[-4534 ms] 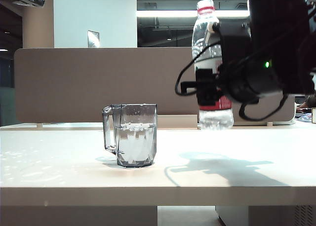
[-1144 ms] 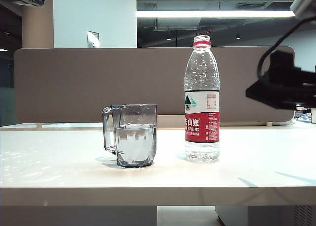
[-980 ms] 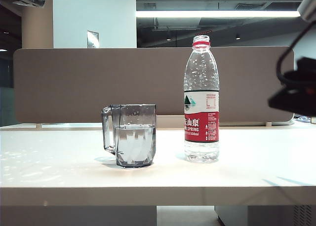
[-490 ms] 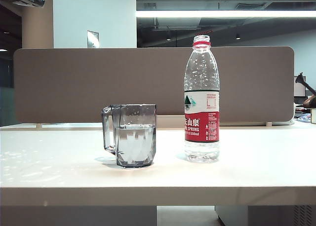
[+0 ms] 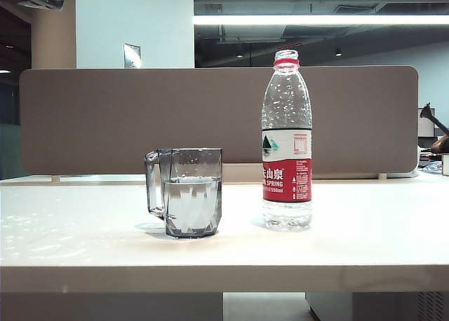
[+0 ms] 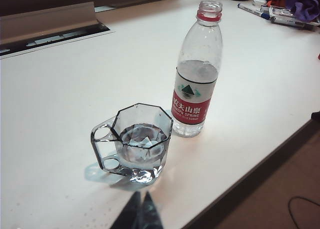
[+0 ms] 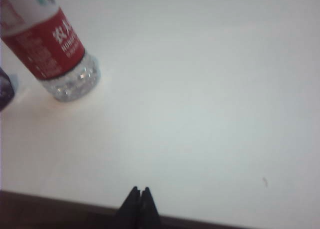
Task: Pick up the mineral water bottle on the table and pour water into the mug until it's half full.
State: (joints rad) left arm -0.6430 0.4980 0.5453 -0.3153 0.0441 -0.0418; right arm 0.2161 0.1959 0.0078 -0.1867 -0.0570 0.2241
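The mineral water bottle (image 5: 286, 140) stands upright and uncapped on the white table (image 5: 351, 244), right of the smoky-grey mug (image 5: 186, 192). Water (image 5: 192, 203) fills roughly half of the mug. Only the left gripper shows in the exterior view. In the left wrist view the left gripper (image 6: 140, 198) hangs shut and empty over the table's front edge, short of the mug (image 6: 136, 141) and the bottle (image 6: 196, 71). In the right wrist view the right gripper (image 7: 140, 190) is shut and empty above the table edge, well away from the bottle's base (image 7: 67, 84).
A brown partition (image 5: 140, 118) runs along the back of the table. Pens and purple cloth (image 6: 295, 1) lie at the far corner in the left wrist view. A cable slot (image 6: 50, 36) runs along the back edge.
The right arm, beside the standing bottle at the right earlier, has pulled back out of the exterior view. Earlier still it held the bottle in the air. Bottle and mug stay still.
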